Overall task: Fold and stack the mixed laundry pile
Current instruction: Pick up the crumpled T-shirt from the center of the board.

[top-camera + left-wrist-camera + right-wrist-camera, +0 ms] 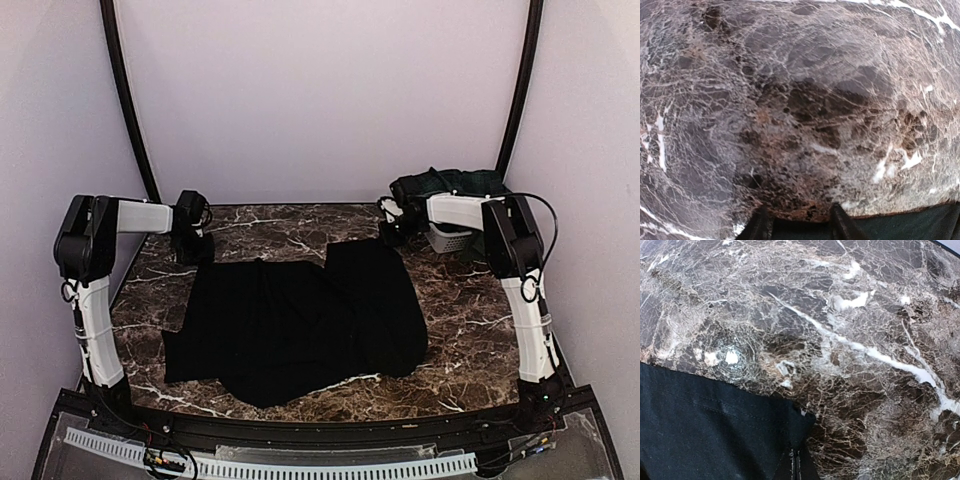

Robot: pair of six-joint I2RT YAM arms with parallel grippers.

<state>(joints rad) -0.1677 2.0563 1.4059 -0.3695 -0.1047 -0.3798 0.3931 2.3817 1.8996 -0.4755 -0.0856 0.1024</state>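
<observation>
At the far right corner of the cloth (300,320), the right gripper (392,232) is down at the table (470,330). In its wrist view the two fingertips meet with no gap, and the black corner (715,425) runs up under and past them, so the jaws are closed on the cloth's edge. Bare brown marble with white veins fills the rest of that view.

The left gripper (193,238) sits low at the cloth's far left corner. Its fingers (760,227) show at the bottom of the left wrist view, standing partly apart. A dark strip lies across the gap between them, and whether they touch it cannot be told. More of the cloth's edge (920,222) shows to the right of them, flat on the marble.

From above, the cloth lies spread over the middle of the table, between the two arms. It is plain black and roughly rectangular, with a raised fold down its right part and an uneven near edge.

Just beside the right gripper, at the table's far right corner, stands a white slatted basket (450,240). Dark green laundry (455,185) is heaped in it and rises above its rim, against the back wall. The right forearm crosses in front of the basket.
</observation>
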